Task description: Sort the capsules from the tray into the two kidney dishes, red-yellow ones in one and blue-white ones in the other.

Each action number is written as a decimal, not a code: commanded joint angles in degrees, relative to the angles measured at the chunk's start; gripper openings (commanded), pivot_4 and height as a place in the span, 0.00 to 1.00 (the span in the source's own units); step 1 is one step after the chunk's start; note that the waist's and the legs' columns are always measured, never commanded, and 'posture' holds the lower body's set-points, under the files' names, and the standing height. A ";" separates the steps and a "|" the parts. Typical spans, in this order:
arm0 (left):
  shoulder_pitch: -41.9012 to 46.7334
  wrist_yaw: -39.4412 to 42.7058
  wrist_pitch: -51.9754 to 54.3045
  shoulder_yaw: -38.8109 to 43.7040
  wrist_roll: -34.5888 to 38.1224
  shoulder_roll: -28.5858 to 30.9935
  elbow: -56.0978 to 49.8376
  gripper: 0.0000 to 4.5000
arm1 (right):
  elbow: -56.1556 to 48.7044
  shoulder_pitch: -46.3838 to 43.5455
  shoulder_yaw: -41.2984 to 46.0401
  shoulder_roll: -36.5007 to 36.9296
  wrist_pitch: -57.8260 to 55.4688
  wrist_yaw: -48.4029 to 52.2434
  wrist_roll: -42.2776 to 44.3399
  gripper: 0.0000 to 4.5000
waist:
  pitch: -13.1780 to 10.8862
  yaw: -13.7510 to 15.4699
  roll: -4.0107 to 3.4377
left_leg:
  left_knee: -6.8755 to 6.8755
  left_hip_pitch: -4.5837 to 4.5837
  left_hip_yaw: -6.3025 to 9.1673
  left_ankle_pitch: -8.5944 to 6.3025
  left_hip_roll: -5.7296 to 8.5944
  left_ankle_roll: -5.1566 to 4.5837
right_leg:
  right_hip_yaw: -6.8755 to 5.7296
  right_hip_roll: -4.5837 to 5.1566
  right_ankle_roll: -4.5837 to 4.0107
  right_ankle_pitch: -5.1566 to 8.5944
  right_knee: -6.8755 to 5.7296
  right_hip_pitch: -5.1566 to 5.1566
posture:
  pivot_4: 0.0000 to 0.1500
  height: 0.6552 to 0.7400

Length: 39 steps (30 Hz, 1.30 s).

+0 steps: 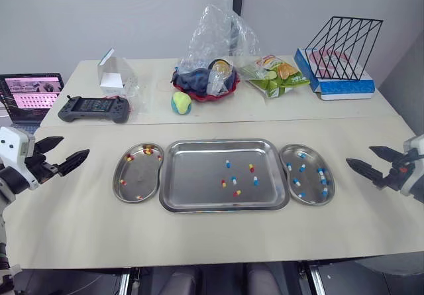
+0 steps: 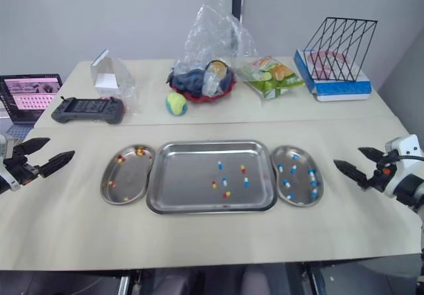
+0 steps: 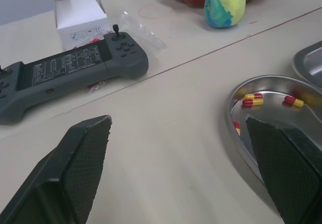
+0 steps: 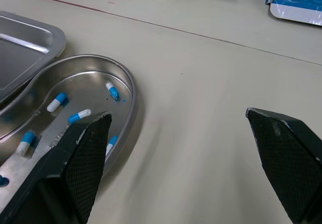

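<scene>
Tray (image 1: 195,176) midway between jaws (both spread)

left hand (image 3: 181,163) open, empty | left kidney dish (image 3: 261,156): red-yellow capsules (image 3: 252,99) | game controller (image 3: 70,75) beside

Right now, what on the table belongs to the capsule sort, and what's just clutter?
Job: tray, loose capsules, left kidney dish (red-yellow), right kidney dish (blue-white).
Clutter: laptop, handheld controller, ball, bagged bowl, snack packet, wire rack, white box.

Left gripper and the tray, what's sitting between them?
The left kidney dish, holding red-yellow capsules, sits between the left gripper and the tray; the rest is bare table, as the left eye view shows.
</scene>
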<state>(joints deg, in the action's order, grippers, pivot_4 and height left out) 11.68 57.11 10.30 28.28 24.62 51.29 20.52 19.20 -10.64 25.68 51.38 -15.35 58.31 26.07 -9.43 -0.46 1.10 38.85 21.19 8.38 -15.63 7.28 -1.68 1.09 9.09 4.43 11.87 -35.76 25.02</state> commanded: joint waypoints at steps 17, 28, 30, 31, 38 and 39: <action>7.37 1.12 4.30 -5.54 1.98 0.19 -5.03 1.00 | -9.35 2.44 3.90 2.47 -2.87 5.37 4.88 1.00 | 0.00 -0.24 0.00 | 0.02 0.00 -0.02 -0.01 -0.01 0.01 | 0.01 -0.02 -0.01 0.00 -0.03 0.02 | 1.00 1.00; 12.37 7.89 8.99 -22.19 2.98 -5.52 -23.36 1.00 | -24.57 8.26 5.61 2.61 -10.70 6.06 10.47 1.00 | 0.01 -0.01 0.01 | 0.08 0.03 -0.13 -0.01 -0.06 0.02 | 0.07 -0.06 0.01 -0.03 -0.03 0.03 | 1.00 1.00; 13.12 8.50 6.76 -26.39 -0.33 -6.49 -24.18 1.00 | -27.45 9.08 5.68 2.81 -12.67 6.16 12.09 1.00 | 0.01 0.02 0.01 | 0.09 0.02 -0.15 -0.01 -0.06 0.01 | 0.08 -0.05 0.01 -0.03 -0.03 0.02 | 1.00 1.00; 13.43 8.17 5.81 -28.07 -1.68 -7.41 -24.35 1.00 | -28.87 9.36 5.56 2.81 -13.55 6.13 12.75 1.00 | 0.01 0.09 0.00 | 0.09 0.02 -0.17 -0.01 -0.06 0.01 | 0.09 -0.05 0.01 -0.03 -0.02 0.01 | 1.00 1.00; 14.79 8.79 4.21 -36.51 -5.70 -12.49 -26.78 1.00 | -34.80 10.14 6.04 2.61 -16.91 4.52 14.66 1.00 | 0.01 0.39 0.02 | 0.11 -0.01 -0.36 -0.04 -0.07 -0.03 | 0.23 -0.06 0.02 -0.04 -0.02 0.00 | 1.00 1.00; 15.18 8.78 3.99 -37.94 -6.59 -13.31 -26.76 1.00 | -35.23 10.39 6.20 2.66 -17.02 4.45 14.69 1.00 | 0.01 0.46 0.02 | 0.11 -0.01 -0.37 -0.04 -0.07 -0.03 | 0.24 -0.07 0.02 -0.04 -0.02 0.00 | 1.00 1.00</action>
<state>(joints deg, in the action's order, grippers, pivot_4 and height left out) 25.29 65.71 15.85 -8.49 19.45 38.46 -4.30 -13.88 -0.61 29.56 53.02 -31.89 63.08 39.53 -9.42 0.01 1.11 38.96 21.18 8.00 -15.66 7.21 -1.71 1.33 9.02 4.45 11.83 -35.78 25.02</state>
